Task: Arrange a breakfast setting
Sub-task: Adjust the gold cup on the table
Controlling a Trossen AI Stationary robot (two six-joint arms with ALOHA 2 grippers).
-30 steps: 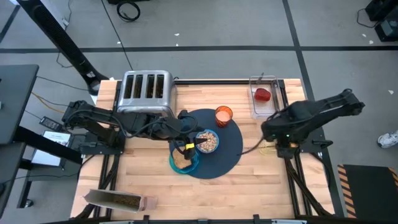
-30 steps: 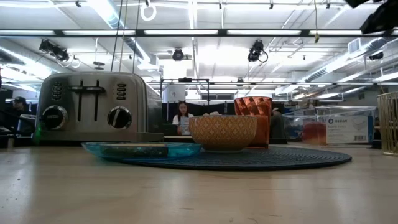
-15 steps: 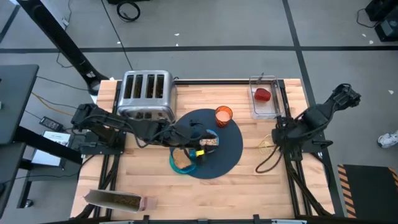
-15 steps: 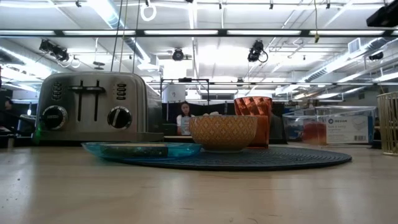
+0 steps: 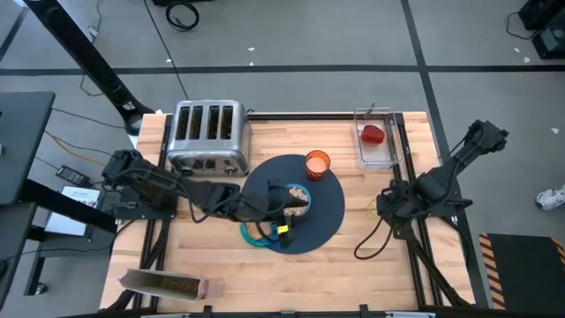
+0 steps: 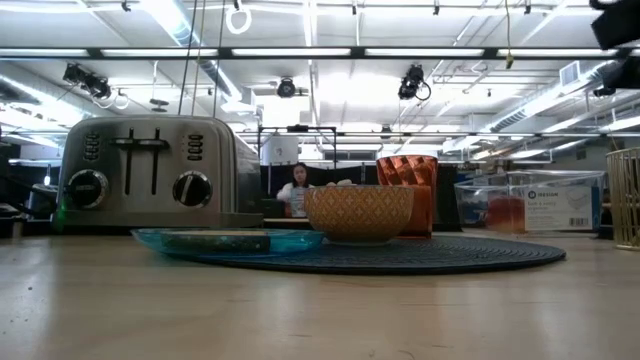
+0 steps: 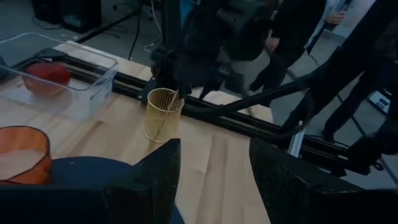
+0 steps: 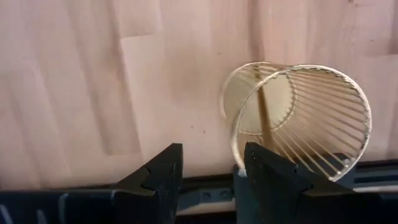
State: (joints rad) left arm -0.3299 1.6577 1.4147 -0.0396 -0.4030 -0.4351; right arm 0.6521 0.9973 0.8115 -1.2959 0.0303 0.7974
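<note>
Since a second ago the left gripper (image 5: 284, 212) has drawn back from over the small bowl (image 5: 296, 198) toward the near edge of the large dark-blue round mat (image 5: 322, 212), so that its arm now covers most of the teal small plate (image 5: 256, 235) and hides the toast slice on it; the right arm has lowered its gripper over the table's right side, and the right gripper (image 5: 393, 208) now hangs at that edge, well right of the mat, above the gold wire cylinder holder (image 8: 298, 118); the things on the mat have not shifted.

The left gripper's fingers (image 7: 152, 177) stand spread wide with bare wood showing between them, grasping nothing; the right gripper's fingers (image 8: 163, 168) stand parted with bare table between them, empty, one finger just beside the holder's rim, though whether it touches is hard to tell.

The bowl sits near the mat's middle; in the low view its outside is a tan woven pattern (image 6: 358, 212); the orange ribbed cup (image 5: 317, 163) stands at the mat's far edge; the plate lies at the mat's left near edge; the red fruit (image 5: 373, 134) lies in the clear plastic box (image 5: 388, 150), beyond the mat to its right; the silver four-slot toaster (image 5: 207, 132) stands beyond the mat to its left; a thin gold stick, possibly the spoon's handle, leans inside the holder.
</note>
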